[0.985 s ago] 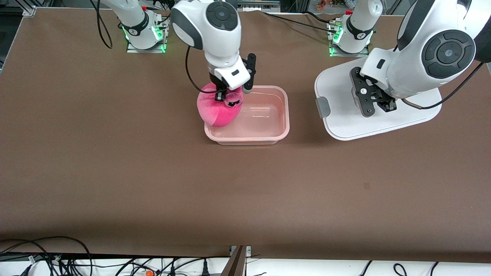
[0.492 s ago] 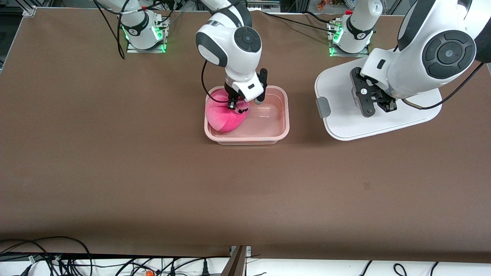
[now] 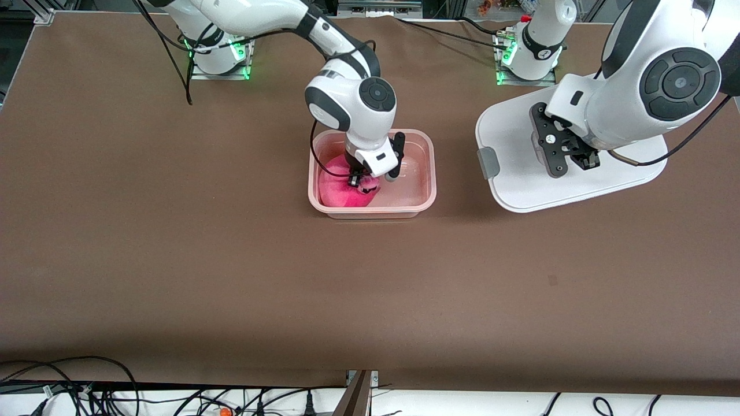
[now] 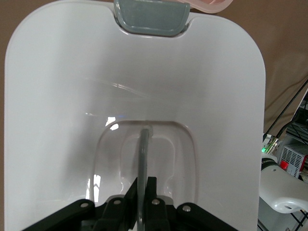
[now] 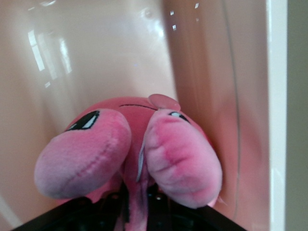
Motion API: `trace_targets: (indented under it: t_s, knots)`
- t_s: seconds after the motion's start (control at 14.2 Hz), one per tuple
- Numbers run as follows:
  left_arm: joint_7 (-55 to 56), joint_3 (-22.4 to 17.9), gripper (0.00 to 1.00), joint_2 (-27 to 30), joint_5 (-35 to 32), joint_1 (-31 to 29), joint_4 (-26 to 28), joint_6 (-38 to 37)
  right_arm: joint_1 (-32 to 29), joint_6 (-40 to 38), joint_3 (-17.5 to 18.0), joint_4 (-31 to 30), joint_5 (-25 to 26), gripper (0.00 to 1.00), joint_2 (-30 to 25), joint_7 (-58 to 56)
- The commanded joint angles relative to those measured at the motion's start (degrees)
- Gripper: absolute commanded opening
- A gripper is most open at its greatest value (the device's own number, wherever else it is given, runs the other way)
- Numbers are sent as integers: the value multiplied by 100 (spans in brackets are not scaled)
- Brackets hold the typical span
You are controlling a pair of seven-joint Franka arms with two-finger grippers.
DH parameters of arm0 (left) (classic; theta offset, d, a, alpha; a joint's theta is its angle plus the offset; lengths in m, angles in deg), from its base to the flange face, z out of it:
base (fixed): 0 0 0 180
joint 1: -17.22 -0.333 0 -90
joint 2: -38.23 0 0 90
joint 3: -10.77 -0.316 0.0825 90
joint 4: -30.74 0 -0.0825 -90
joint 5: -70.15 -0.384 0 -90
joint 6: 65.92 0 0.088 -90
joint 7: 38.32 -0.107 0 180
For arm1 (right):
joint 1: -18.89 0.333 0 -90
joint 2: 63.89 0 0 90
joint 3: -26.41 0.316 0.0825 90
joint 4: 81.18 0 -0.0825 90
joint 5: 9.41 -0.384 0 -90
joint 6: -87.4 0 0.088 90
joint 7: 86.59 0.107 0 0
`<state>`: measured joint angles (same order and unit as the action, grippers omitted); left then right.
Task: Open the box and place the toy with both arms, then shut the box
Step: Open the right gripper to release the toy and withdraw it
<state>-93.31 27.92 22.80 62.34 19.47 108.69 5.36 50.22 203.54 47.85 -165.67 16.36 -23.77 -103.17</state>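
Observation:
The box (image 3: 429, 167) is an open pinkish tub at mid-table. The hot-pink toy (image 3: 340, 192) is low inside it, at the end toward the right arm's base. My right gripper (image 3: 356, 179) is starting to open on the toy between its paler ears (image 5: 180, 159), inside the tub (image 5: 96, 53). The flat white lid (image 3: 514, 179) is held up above the table toward the left arm's end, its grey clip (image 3: 489, 162) facing the box. My left gripper (image 3: 569, 157) is shut on the lid's recessed handle (image 4: 143, 149), and the lid (image 4: 57, 96) fills the left wrist view.
Both arm bases (image 3: 217, 46) stand at the table's edge farthest from the front camera. Cables (image 3: 69, 387) run along the table's nearest edge. Bare brown tabletop (image 3: 370, 289) spreads nearer to the front camera than the box.
My right gripper has lowered the toy from over the tub's rim down into the tub. The left gripper and lid have stayed put.

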Motion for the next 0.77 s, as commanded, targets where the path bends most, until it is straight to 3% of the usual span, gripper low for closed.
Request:
trace_targets:
  t_s: [0.0,0.21,0.49,0.7]
  knots:
    - [-144,26,0,-47,-1,-32,-166,-96,102,425,-70,179,148,100,311,557]
    - [-144,26,0,-47,35,-32,-166,-96,102,883,-61,275,131,100,312,1076]
    - [-135,26,0,-47,35,-50,-166,-96,49,849,-61,408,43,100,198,1139]
    - [-126,34,0,-65,52,-32,-166,-87,-249,587,-61,408,-316,100,-214,1121]
